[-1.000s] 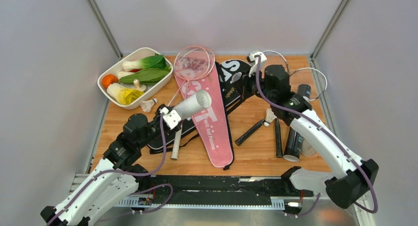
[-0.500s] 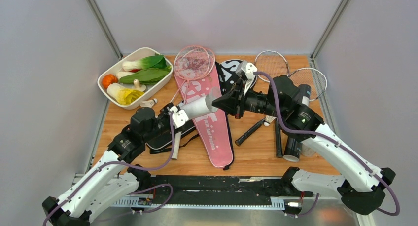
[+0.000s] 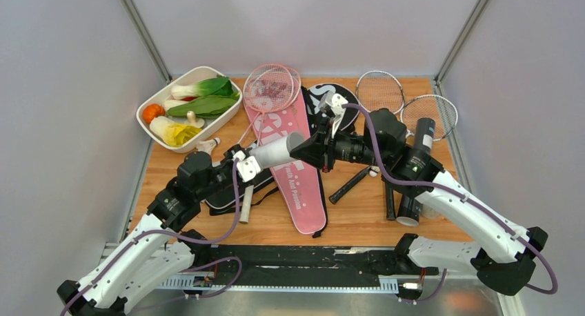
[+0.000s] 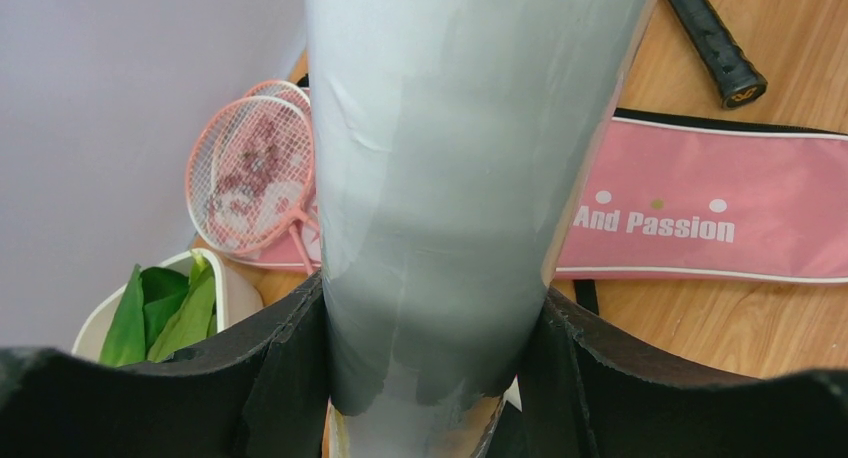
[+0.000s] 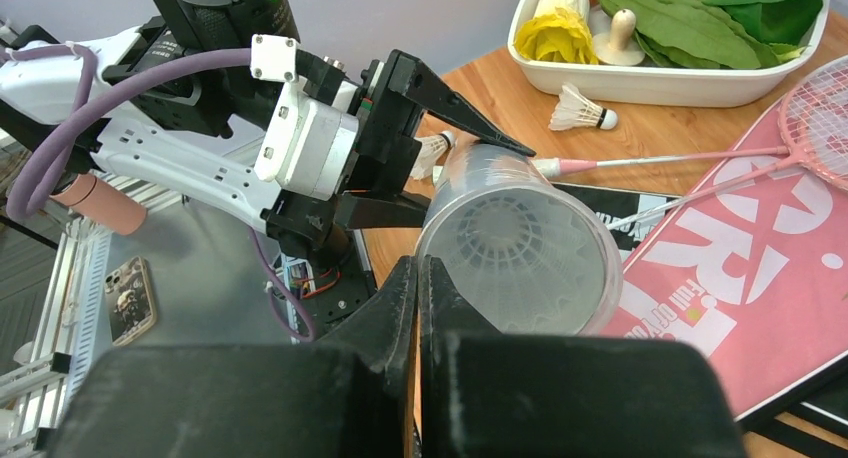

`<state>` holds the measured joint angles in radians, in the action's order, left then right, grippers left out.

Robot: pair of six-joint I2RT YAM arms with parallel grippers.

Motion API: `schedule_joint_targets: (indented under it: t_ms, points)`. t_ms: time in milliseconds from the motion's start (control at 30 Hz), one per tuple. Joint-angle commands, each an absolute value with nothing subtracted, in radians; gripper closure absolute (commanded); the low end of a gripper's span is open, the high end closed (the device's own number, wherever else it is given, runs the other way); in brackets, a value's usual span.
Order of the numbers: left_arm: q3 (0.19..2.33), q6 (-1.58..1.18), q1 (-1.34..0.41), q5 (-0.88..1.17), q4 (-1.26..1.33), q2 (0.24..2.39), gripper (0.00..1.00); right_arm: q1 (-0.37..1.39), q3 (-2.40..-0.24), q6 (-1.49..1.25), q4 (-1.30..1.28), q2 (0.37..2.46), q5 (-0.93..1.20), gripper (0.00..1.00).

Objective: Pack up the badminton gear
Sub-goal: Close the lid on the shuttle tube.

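left gripper point(image 4: 430, 343) wide, jaws pressed on 2 sides of tube point(image 4: 450, 178), right gripper point(image 5: 418, 278) fully closed, holding nothing, tips just beside tube's open rim

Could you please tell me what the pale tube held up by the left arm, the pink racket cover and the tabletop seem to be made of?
The tube: probably thin plastic, frosted and slightly translucent, with a wrinkled film-like skin. The pink cover: likely smooth synthetic fabric or vinyl, with dark piping and printed white lettering. The tabletop: wood or wood-look laminate, with warm brown grain showing.
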<state>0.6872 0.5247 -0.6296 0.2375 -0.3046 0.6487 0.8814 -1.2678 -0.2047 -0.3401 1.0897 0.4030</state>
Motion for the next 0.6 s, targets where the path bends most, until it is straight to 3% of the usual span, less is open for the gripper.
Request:
schedule_joint_targets:
  t_ms: [0, 567]
  points:
    - [0.701, 0.553, -0.634, 0.273, -0.220, 0.614, 1.00, 0.886, -1.265, -0.229, -0.330, 1.084, 0.415, 1.00]
    - [0.596, 0.686, -0.634, 0.419, -0.073, 0.524, 1.00, 0.887, -1.154, -0.354, -0.283, 1.067, 0.647, 1.00]
